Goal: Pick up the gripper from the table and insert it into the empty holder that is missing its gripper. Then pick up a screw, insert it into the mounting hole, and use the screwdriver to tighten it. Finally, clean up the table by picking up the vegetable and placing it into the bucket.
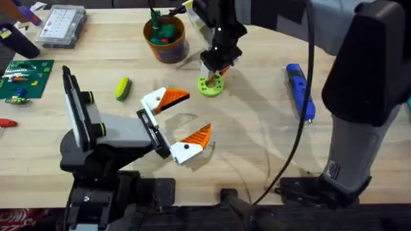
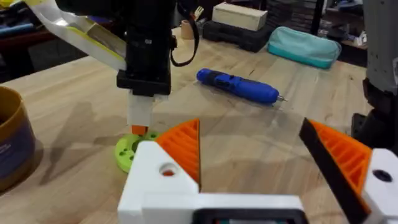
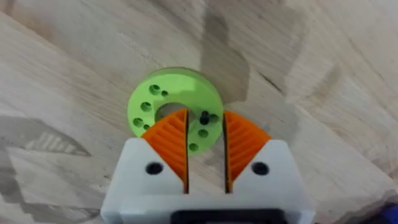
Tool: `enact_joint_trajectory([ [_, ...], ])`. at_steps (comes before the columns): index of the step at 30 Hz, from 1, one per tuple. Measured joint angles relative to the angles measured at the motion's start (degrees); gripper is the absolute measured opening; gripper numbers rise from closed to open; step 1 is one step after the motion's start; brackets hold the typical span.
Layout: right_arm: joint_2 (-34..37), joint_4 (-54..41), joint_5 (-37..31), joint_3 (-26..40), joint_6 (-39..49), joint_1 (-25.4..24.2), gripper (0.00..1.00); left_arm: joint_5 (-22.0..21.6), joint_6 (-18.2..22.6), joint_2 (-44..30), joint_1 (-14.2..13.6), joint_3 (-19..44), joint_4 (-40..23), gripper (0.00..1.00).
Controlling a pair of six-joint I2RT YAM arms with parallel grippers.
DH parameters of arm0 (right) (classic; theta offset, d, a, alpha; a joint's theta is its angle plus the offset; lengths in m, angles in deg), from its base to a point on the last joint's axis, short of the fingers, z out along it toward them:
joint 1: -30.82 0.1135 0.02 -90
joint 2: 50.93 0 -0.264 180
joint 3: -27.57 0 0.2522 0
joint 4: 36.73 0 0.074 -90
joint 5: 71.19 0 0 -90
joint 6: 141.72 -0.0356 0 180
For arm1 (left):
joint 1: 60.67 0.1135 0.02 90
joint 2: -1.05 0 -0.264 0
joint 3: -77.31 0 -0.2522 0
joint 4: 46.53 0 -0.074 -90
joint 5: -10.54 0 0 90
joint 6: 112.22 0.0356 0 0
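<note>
Left gripper: fingers spread wide, holding nothing, low over bare table; vegetable lies to its left, bucket beyond it. Right gripper: pads nearly closed, narrow gap, poised directly over the green disc, a small dark item between the pads. Screwdriver: flat on the table, well to its right.

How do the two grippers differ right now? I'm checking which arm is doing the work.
The left gripper hangs above bare table with its jaws spread wide; the right gripper points down over the lime-green disc, jaws nearly together with a small dark piece between the pads. The left gripper sits nearer the arm bases, the right farther out beside the bucket. Both have white fingers with orange ribbed pads.
</note>
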Motion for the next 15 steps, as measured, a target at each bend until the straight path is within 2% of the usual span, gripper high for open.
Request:
enact_joint_trajectory([
  [2, 0.0, 0.0, 0.0, 0.0, 0.0, 0.0, 0.229, 0.0, 0.0, 0.0, 0.0, 0.0, 0.0, 0.986],
  [5, 0.0, 0.0, 0.0, 0.0, 0.0, 0.0, 0.028, 0.0, 0.0, 0.0, 0.0, 0.0, 0.0, 0.986],
  [6, 0.0, 0.0, 0.0, 0.0, -0.1, 0.1, 0.004, 0.0, 0.0, 0.0, 0.0, 0.0, 0.0, 0.986],
  [15, 0.0, 0.0, 0.0, 0.0, -0.1, 0.1, 0.004, 0.0, 0.0, 0.0, 0.0, 0.0, 0.0, 0.986],
])
